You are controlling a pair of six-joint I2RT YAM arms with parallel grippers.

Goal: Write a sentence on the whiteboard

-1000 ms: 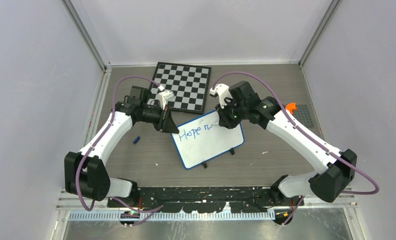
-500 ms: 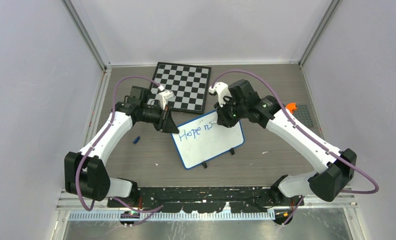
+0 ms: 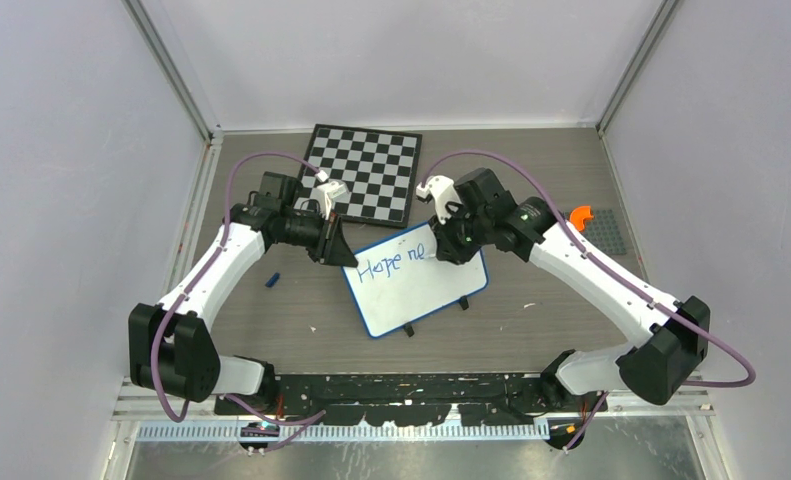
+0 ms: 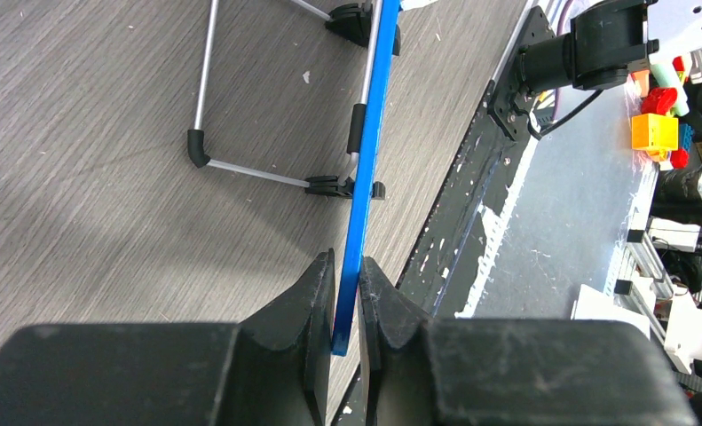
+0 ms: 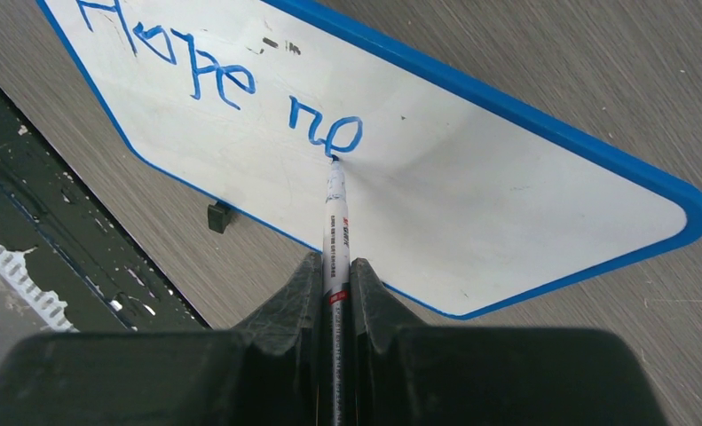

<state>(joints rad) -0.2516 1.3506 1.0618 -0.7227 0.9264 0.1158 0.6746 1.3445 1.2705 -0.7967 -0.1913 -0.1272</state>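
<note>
Whiteboard [image 3: 423, 292] stands on its feet mid-table [image 3: 541, 320], just on the near side of the chessboard [image 3: 363, 172]. Sentence [image 5: 227, 84] reads "Hope ne", unfinished. Marker [image 5: 336, 213] tip touches the board at the last letter's foot, clenched in right end effector [image 5: 334, 268]. Left end effector [image 4: 347, 286] clamps the board's left edge. Risk: pressing too hard likely shoves the board askew in that clamp; too light, strokes skip.
</note>
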